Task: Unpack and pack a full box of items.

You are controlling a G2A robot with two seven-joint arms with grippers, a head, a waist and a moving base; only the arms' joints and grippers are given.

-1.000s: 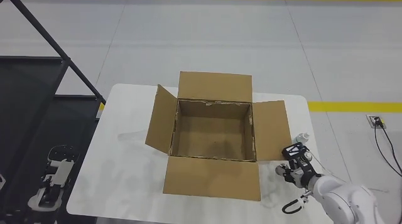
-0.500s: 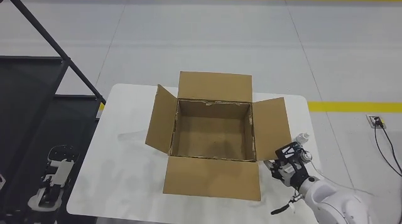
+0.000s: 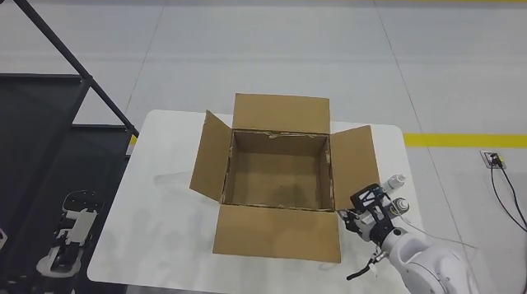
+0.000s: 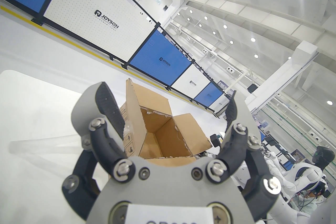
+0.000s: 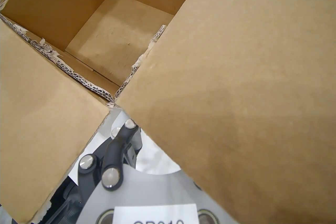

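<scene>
**Box stands empty; by our judgement, packing is still ahead.**
We see the box point(image 3: 277, 232) open mid-table, its floor bare. The left gripper point(image 4: 169, 96) gapes wide and empty at far left. The right gripper point(image 3: 368, 209) sits at the box's near-right corner, and we cannot tell its grip.

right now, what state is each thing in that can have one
brown cardboard box: open, four flaps folded outward, nothing visible inside
left gripper: open, holding nothing
right gripper: by the box's near right corner, open or shut unclear
</scene>
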